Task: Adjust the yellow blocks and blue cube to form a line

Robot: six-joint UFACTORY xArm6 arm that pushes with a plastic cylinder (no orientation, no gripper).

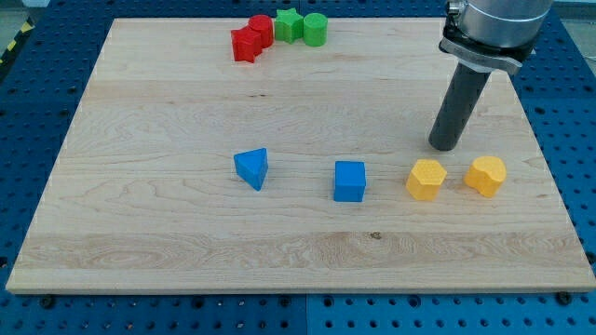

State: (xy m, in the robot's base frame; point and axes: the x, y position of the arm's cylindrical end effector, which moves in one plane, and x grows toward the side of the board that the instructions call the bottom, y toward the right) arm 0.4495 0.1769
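Observation:
A blue cube sits right of the board's middle. A yellow hexagonal block lies to its right, and a second yellow block, rounded in shape, lies further right near the board's right edge. The three stand roughly in a row across the view. My tip rests on the board just above the gap between the two yellow blocks, closer to the hexagonal one, touching neither.
A blue triangular block lies left of the cube. At the view's top, a red star-like block, a red cylinder, a green star and a green cylinder cluster near the wooden board's top edge.

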